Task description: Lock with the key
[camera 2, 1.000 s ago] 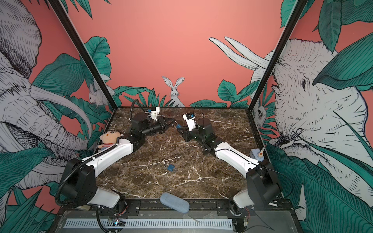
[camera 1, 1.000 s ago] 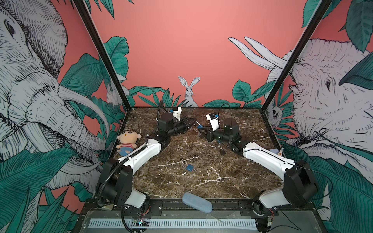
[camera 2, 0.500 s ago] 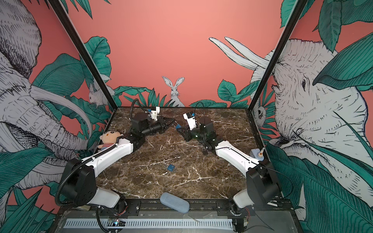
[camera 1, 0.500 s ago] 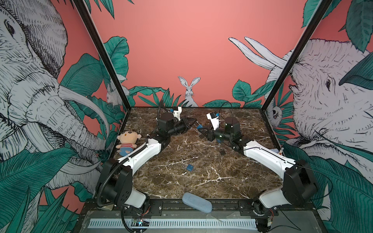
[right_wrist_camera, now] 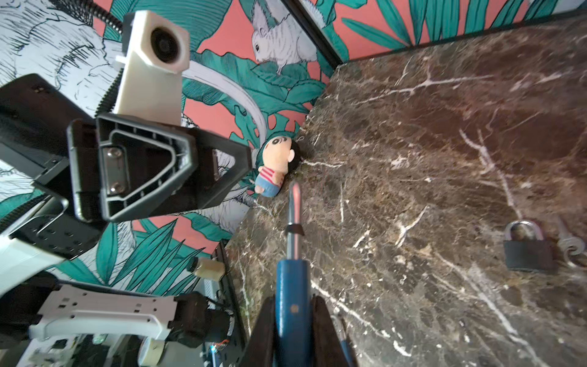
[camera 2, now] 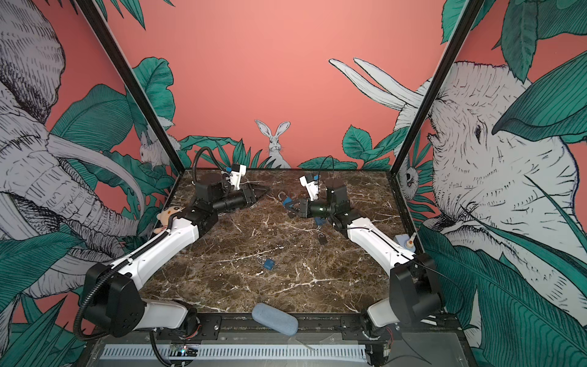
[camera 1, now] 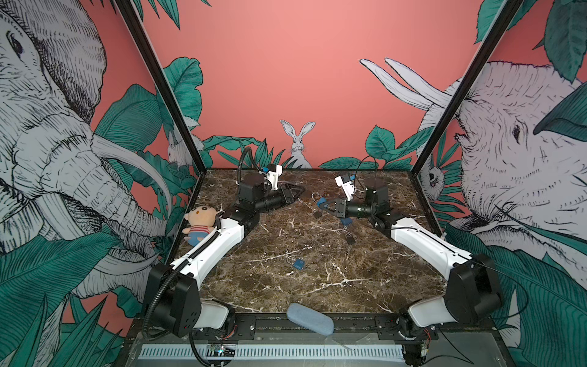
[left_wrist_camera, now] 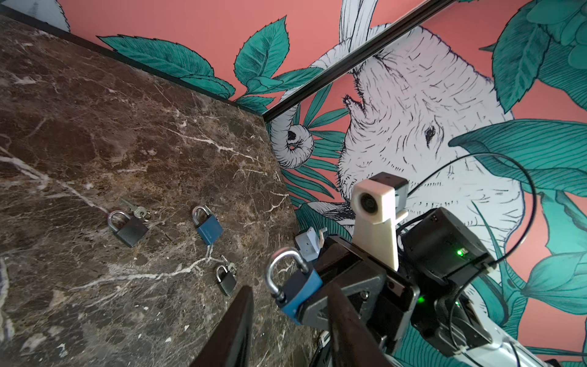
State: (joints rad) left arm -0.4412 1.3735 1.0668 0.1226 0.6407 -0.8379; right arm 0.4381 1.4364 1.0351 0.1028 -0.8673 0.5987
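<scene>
At 12 o'clock on the counter (camera 1: 317, 286), the right claw (right_wrist_camera: 293, 330) clamped a blue padlock (right_wrist_camera: 292, 286) aloft; the left claw (right_wrist_camera: 222, 159), half-open and empty at its 9 o'clock, likely needed squaring up before closing.

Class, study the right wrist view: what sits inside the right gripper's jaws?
A blue padlock, clamped by its body in the right gripper, silver shackle pointing outward. Its keyhole end is hidden between the jaws.
</scene>
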